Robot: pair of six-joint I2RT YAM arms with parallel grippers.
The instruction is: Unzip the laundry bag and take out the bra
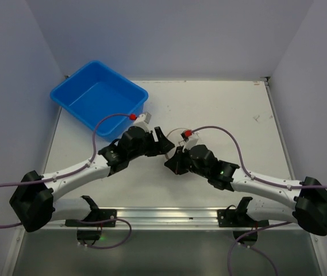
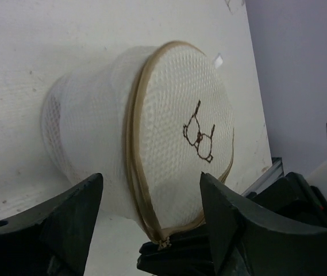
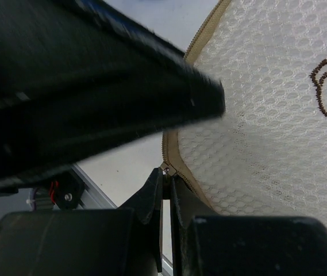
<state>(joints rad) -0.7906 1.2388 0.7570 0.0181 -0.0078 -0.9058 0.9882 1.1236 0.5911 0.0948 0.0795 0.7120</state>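
The step in hand is judged to be the opening of the zip. At far left the blue tub is set well apart from the work. The left gripper is held with its fingers spread on either side of the laundry bag, which stands upright at mid-table between the two arms. The mesh wall should be clamped before any pull is made, or the bag is likely to be dragged along. The zipper pull, low on the tan seam, is pinched between the pressed-together fingers of the right gripper. It is best drawn along the seam's curve, not straight outward. Both arms are stretched low and inward from the near corners, with the wrists almost met.
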